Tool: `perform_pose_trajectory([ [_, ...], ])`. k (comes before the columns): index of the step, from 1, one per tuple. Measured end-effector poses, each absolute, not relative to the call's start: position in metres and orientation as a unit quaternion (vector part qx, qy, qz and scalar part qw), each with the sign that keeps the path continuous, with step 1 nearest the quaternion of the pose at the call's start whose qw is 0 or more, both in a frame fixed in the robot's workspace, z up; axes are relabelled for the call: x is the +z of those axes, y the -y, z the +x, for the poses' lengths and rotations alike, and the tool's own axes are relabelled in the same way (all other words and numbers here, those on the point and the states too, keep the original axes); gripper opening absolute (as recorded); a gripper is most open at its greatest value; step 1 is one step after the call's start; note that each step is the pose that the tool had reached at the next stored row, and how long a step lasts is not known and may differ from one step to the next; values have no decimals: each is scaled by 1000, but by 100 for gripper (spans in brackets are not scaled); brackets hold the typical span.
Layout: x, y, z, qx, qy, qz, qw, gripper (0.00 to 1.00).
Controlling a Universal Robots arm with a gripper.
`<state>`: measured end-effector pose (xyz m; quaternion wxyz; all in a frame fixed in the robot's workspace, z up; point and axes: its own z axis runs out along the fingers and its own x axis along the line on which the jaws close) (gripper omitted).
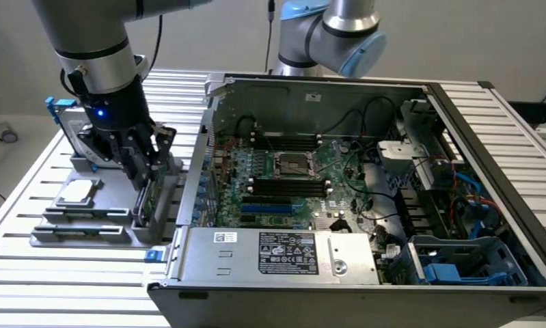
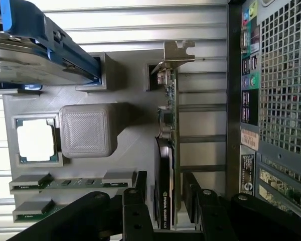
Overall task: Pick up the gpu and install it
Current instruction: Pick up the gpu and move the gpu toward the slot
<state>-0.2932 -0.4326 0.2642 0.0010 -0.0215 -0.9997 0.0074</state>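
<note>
Gpu (image 2: 166,150) stands on edge inside the spread pincer (image 2: 165,181), gaps either side.

The slatted aluminium table (image 1: 63,273) bears an open computer case (image 1: 254,307) and, just beside that case on the exterior view's left, a grey parts holder (image 1: 81,236).

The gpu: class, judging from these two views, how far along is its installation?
Done: the open pincer sits astride the gpu. In hand: nothing gripped yet; the card stands on edge in its grey holder. Left: lifting it and seating it on the motherboard in the open case.
</note>
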Motion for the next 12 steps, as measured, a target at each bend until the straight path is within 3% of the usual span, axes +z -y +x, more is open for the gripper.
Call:
perform_pose_trajectory([
  [12, 242, 428, -293, 7, 1000, -21, 1, 42],
])
